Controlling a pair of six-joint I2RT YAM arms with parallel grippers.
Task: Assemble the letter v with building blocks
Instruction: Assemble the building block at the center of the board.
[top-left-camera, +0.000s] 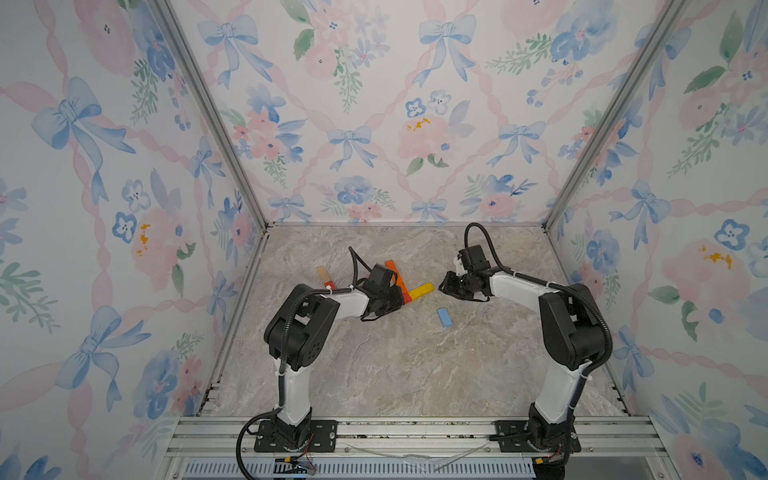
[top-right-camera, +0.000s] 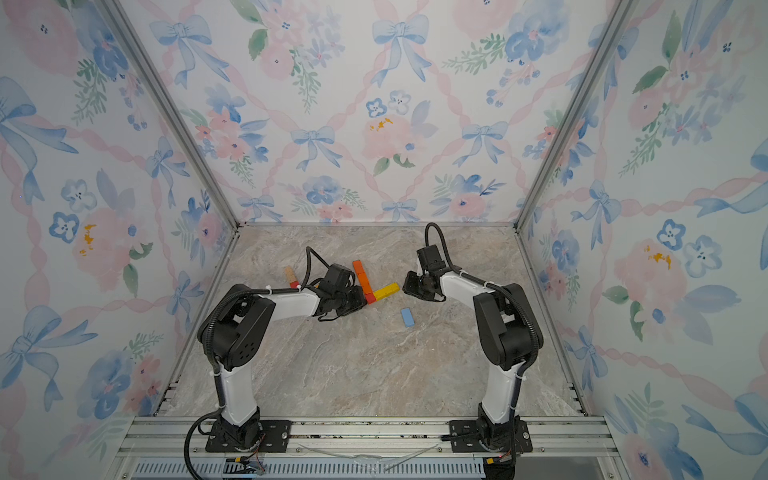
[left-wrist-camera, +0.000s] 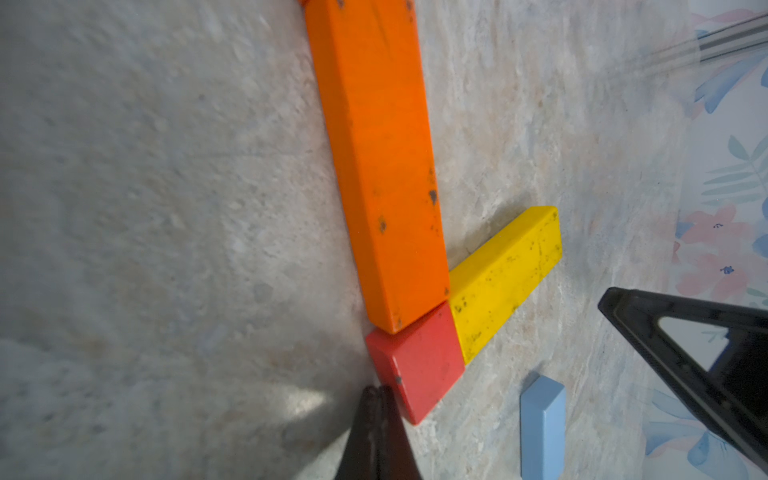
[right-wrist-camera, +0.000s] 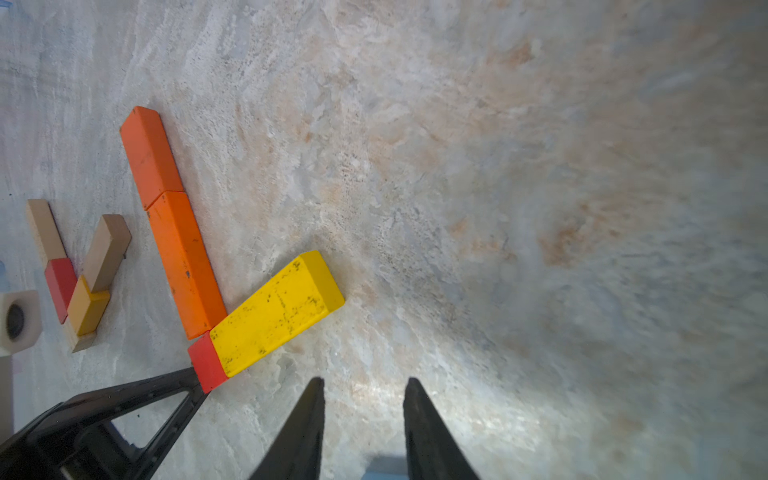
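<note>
You're working on a mottled, stone-look table. Your left gripper is pinched closed on nothing; your right gripper stands parted and empty. Just left of centre, two scuffed orange bars lie end to end, angled against a speckled yellow bar in a V. A smooth light blue slab lies apart, nearer and rightward. A small red square caps the V's point, just beside the left gripper's tip.

Orange bars, a yellow bar, a red square, a light-blue block; the table is marbled grey-beige, the walls pink-and-blue floral with bows
</note>
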